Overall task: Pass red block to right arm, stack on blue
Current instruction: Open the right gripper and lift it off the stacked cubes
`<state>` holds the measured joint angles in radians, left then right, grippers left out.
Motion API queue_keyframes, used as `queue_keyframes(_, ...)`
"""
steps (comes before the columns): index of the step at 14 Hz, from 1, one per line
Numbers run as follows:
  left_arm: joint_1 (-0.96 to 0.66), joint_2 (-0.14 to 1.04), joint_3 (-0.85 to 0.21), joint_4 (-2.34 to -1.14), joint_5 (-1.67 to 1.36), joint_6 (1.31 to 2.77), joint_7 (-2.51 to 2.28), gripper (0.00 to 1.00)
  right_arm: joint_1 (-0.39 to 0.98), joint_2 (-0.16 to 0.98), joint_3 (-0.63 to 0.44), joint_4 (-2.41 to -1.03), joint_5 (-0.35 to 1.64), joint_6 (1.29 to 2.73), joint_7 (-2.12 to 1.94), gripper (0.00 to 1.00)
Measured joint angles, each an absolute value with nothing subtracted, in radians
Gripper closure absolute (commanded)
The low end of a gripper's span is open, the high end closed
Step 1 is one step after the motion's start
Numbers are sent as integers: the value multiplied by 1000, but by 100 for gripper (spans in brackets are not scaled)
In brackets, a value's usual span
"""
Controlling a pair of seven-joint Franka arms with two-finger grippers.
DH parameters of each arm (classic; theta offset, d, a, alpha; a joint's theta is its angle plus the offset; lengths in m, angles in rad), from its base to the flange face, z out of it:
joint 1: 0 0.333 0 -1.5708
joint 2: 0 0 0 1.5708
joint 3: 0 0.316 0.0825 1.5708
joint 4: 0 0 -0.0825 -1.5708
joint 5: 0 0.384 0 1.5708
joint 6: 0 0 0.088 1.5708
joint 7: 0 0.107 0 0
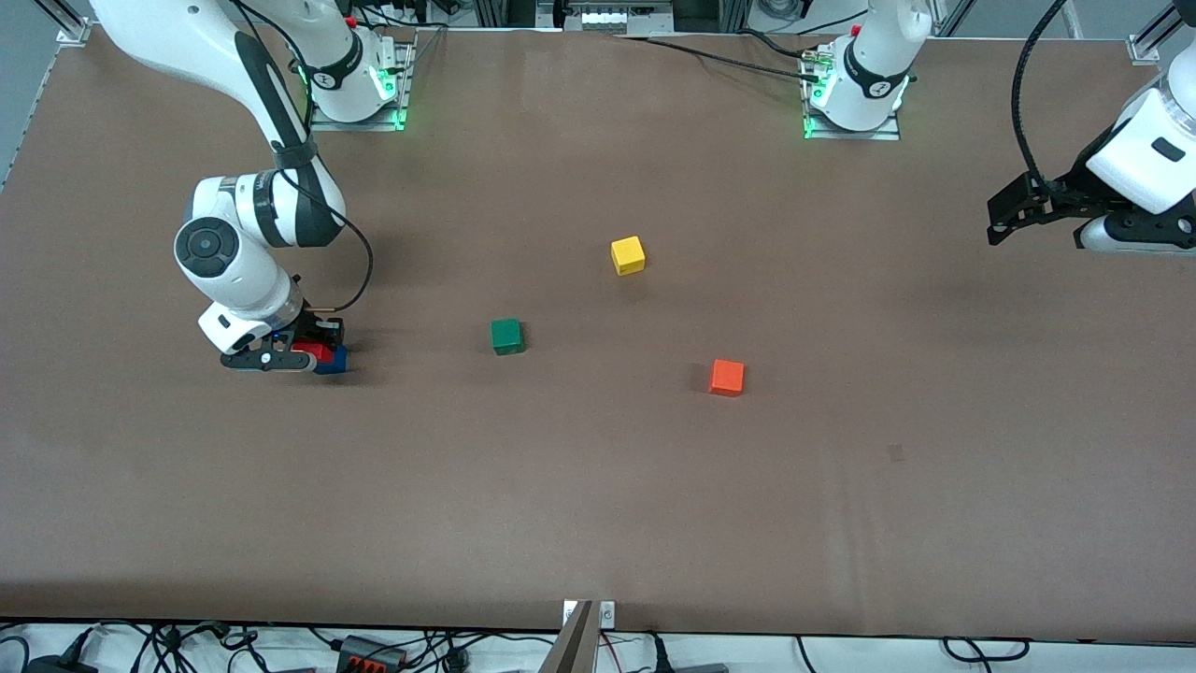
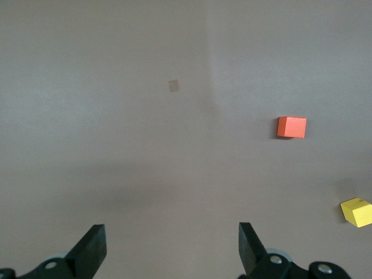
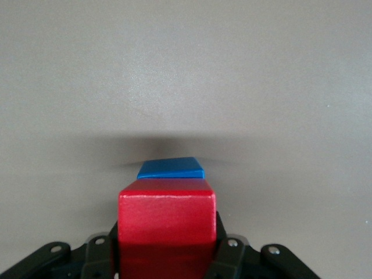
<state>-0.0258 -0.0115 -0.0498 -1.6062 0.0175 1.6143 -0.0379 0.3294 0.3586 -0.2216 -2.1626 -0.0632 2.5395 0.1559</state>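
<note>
The small bright red cube with plain faces (image 3: 167,218) looks rigid and light, its smooth painted faces probably a little slippery; two opposite flat sides are the sensible place to take it, and that is where the right pincer (image 1: 297,356) is clamped on it; the cube sits between the pincer's fingers, low over the small deep blue cube (image 3: 171,168) toward the right arm's end of the brown desk (image 1: 598,505); whether red already rests on blue cannot be told; blue shows past red's edge, so they look slightly offset; the left pincer (image 2: 171,247) waits, held apart and empty, over bare desk at the left arm's end.
</note>
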Motion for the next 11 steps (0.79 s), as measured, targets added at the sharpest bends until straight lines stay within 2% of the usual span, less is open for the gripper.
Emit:
queue_keyframes(2, -26, -11, -50, -1606, 17, 1614, -38, 0, 329, 358, -222, -2163, -63, 2540, 158, 0)
queue_keyframes(8, -26, -11, -50, -1606, 17, 1613, -38, 0, 329, 328, -222, -2153, -63, 2509, 164, 0)
queue_keyframes(11, -26, -11, -50, -1606, 17, 1613, -38, 0, 326, 293, -224, -2119, -63, 2442, 164, 0)
